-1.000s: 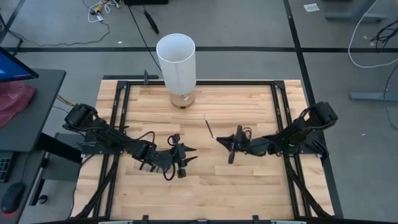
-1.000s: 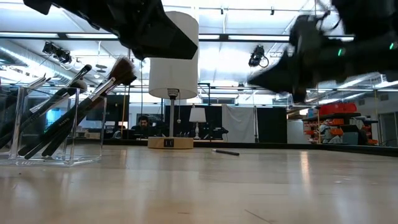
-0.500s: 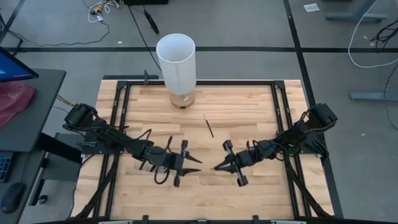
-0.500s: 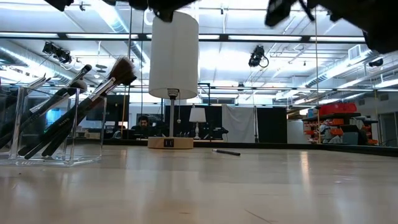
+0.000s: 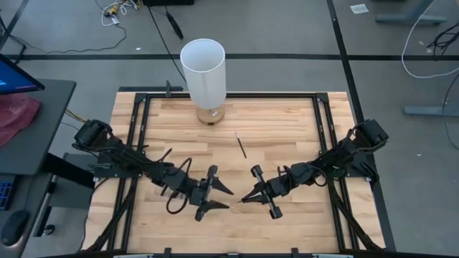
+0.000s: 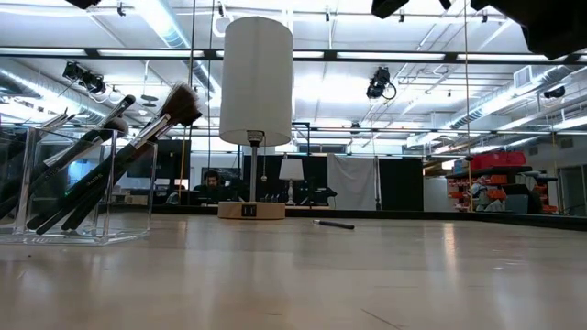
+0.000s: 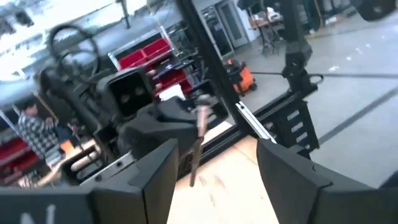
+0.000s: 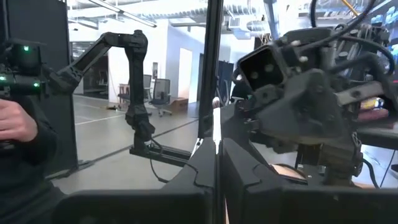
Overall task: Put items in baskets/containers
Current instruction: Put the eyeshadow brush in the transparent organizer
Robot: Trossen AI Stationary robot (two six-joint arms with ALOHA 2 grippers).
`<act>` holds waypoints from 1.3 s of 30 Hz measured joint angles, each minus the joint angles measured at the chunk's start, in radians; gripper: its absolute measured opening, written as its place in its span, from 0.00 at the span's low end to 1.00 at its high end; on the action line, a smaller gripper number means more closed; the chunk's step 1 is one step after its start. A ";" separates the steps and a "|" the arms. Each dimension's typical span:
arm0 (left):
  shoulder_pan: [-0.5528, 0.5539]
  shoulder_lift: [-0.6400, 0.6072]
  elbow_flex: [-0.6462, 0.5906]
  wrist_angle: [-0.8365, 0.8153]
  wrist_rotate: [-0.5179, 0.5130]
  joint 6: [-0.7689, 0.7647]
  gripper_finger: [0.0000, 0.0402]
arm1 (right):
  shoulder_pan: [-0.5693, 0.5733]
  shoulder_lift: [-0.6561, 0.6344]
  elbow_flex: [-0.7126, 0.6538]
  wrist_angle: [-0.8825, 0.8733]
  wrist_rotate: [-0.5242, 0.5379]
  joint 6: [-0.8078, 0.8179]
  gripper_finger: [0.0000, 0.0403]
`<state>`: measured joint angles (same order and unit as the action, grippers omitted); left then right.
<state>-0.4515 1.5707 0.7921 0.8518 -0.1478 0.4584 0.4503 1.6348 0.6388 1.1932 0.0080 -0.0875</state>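
A single brush (image 5: 242,146) was seen lying on the table (image 5: 287,122) at the frame's centre, apart from and above both grippers. The left gripper (image 5: 222,197) was spread open and empty; the right gripper (image 5: 244,198) was clenched on a thin brush (image 8: 216,127). At the low view's left, a clear container (image 6: 55,229) held several leaning brushes (image 6: 110,170). No writing could be read.

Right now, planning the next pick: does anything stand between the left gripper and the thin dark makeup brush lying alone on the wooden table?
Nothing visible does. Bare wooden table lies between the left gripper and the thin dark makeup brush. The tall white cylinder stands farther back; the right gripper, holding a second brush, is beside the left.
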 joint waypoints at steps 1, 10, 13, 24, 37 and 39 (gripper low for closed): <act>-0.005 0.000 0.000 -0.002 0.000 0.026 0.56 | 0.000 0.000 0.000 0.000 0.000 0.000 0.02; -0.009 0.046 0.056 0.029 -0.029 0.055 0.51 | -0.002 0.000 0.000 0.001 0.001 0.000 0.02; -0.010 0.112 0.106 0.024 -0.042 0.070 0.50 | -0.002 0.000 0.000 0.001 0.002 0.000 0.02; -0.014 0.150 0.160 0.028 -0.098 0.071 0.40 | 0.005 0.000 0.001 0.000 0.002 0.000 0.02; -0.011 0.150 0.160 0.036 -0.019 0.050 0.05 | 0.006 0.001 0.001 -0.004 -0.002 0.000 0.02; -0.011 0.150 0.160 0.036 -0.018 0.051 0.03 | 0.006 0.001 0.001 -0.006 -0.002 0.000 0.02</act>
<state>-0.4625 1.7203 0.9520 0.8876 -0.1663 0.5091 0.4564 1.6356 0.6395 1.1873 0.0063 -0.0872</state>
